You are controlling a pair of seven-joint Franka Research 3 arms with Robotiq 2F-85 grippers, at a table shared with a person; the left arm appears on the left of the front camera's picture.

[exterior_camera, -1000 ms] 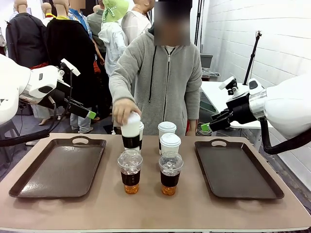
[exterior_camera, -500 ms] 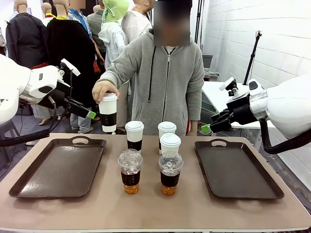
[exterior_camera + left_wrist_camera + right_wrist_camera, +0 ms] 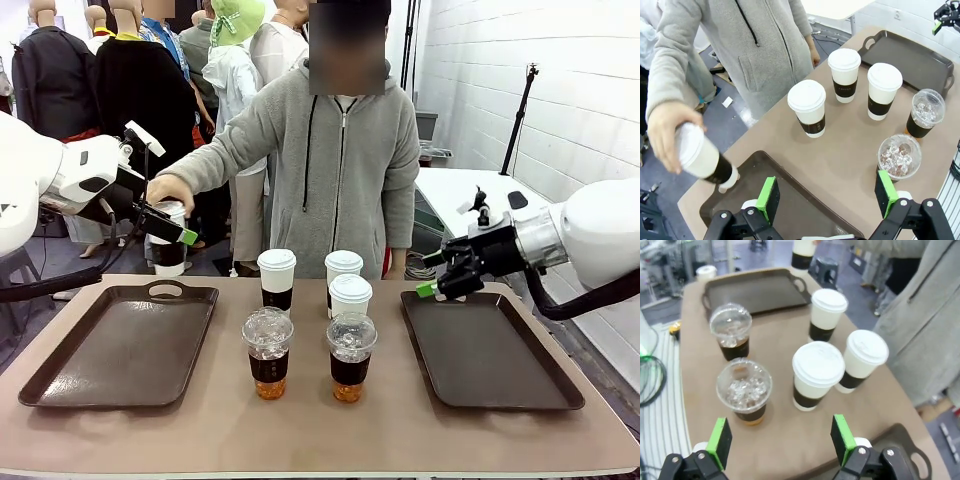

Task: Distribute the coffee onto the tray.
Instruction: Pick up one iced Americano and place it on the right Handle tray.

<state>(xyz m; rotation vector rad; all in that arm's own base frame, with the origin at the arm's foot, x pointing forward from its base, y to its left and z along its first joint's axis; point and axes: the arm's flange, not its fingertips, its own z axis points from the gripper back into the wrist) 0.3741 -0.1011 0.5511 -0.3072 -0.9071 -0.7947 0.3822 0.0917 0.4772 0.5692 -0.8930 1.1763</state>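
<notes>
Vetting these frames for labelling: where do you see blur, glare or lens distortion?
Front view: sharp, evenly lit, soft shadows under the cups. Left wrist view: the held white cup in the person's hand looks motion-blurred; wide-angle bending at edges. Right wrist view: slightly soft, glints on the dome lids.

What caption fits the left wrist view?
Open left gripper above a tray while a person's hand holds a lidded paper cup nearby.

The white paper cups (image 3: pixel 276 278) wear smooth matt lids and dark matt sleeves. The clear dome-lidded plastic cups (image 3: pixel 268 352) look glossy. The dark brown trays (image 3: pixel 120 345) show a faint sheen; the tan worktop (image 3: pixel 320 430) is matt. The person's grey hoodie (image 3: pixel 340 170) is soft cloth.
</notes>
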